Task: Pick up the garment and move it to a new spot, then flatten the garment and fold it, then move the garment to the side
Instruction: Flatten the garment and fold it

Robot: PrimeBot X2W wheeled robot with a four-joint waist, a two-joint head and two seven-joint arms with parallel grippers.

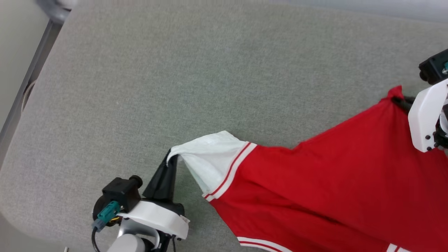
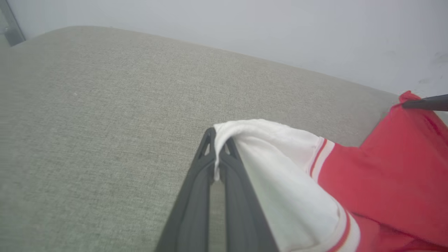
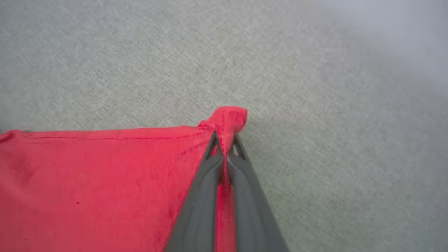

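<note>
The garment [image 1: 332,182], a red shirt with white sleeves and red-and-white trim, stretches across the right half of the grey fabric surface [image 1: 175,87]. My left gripper [image 1: 170,158] is shut on the end of the white sleeve [image 1: 210,154], at the lower middle of the head view. In the left wrist view the two dark fingers [image 2: 201,182] pinch the white cloth [image 2: 280,164] at their tips. At the right edge, my right gripper [image 1: 399,99] is shut on a red corner of the garment [image 3: 105,182]; a small red tuft [image 3: 227,120] sticks out past its tips.
The grey fabric surface [image 2: 105,122] spreads wide to the left and behind the garment. Its rounded left edge meets a dark metal rail [image 1: 31,73]. A pale wall [image 2: 280,28] rises behind the surface.
</note>
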